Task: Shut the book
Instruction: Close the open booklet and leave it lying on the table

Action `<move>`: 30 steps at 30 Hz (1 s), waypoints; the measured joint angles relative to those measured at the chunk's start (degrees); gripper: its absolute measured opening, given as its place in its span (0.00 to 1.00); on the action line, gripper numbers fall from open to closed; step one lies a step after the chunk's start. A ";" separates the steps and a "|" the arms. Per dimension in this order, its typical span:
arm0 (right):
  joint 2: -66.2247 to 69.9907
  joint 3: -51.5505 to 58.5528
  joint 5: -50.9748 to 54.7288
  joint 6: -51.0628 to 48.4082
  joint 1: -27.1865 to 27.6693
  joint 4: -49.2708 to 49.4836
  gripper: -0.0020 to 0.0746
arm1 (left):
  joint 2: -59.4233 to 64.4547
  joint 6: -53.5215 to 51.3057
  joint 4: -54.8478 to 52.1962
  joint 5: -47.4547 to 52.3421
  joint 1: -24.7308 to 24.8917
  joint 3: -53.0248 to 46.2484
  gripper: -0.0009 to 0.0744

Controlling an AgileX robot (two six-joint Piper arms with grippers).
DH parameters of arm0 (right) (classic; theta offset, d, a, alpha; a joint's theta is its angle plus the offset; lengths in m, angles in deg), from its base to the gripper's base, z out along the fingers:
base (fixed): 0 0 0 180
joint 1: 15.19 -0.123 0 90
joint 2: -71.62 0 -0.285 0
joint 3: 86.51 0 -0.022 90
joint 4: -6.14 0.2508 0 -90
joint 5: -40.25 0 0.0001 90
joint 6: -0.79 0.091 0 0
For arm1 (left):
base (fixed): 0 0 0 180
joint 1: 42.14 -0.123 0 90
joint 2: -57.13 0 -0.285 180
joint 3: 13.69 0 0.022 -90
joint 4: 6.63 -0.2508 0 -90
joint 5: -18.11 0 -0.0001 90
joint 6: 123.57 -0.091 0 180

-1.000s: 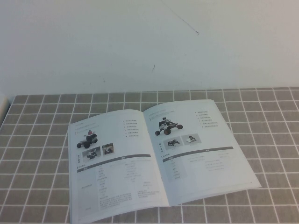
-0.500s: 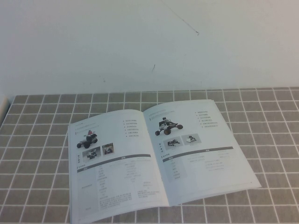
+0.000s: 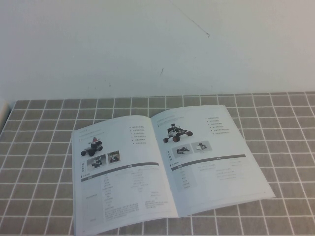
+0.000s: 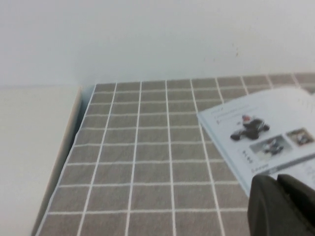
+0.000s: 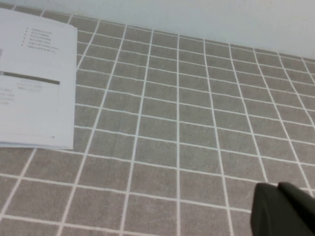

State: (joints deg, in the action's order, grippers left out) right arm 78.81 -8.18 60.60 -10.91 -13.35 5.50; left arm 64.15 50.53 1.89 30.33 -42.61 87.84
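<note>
Now, the book [image 3: 167,167] at lower centre looks light and floppy, so pinch an outer page edge; the left gripper [image 4: 283,206] is beside its left page, the right gripper [image 5: 283,209] is off over the tiled table [image 5: 197,123], and I cannot tell either's grip state.

So the booklet [image 3: 165,169] lies wide open, pages up, flat on the grey grid-pattern tablecloth [image 3: 275,128]. Little vehicle photos [image 3: 92,146] on both pages, plain white wall [image 3: 147,44] behind.

Counted one open book [image 3: 167,169], one tiled tabletop [image 3: 285,128], two grippers: left gripper [image 4: 280,199] by the book's left page, right gripper [image 5: 280,209] over bare tiles.
</note>
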 joint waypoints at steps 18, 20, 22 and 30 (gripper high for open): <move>0.00 0.52 -29.55 3.22 0.00 -12.84 0.02 | 0.00 0.43 20.87 -25.47 0.00 0.00 0.01; 0.00 0.52 -32.48 8.56 0.00 -12.60 0.02 | 0.00 0.43 21.12 -28.00 0.00 0.00 0.01; 0.00 0.52 -34.54 9.42 0.00 -11.44 0.02 | 0.00 0.43 21.21 -29.81 0.00 0.00 0.01; -0.08 0.18 -35.20 8.28 0.04 -8.69 0.02 | 0.00 0.43 21.66 -31.99 0.00 0.00 0.01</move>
State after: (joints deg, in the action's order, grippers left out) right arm 78.73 -8.01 25.41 -2.64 -13.31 -3.19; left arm 64.15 50.96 23.55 -1.66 -42.61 87.84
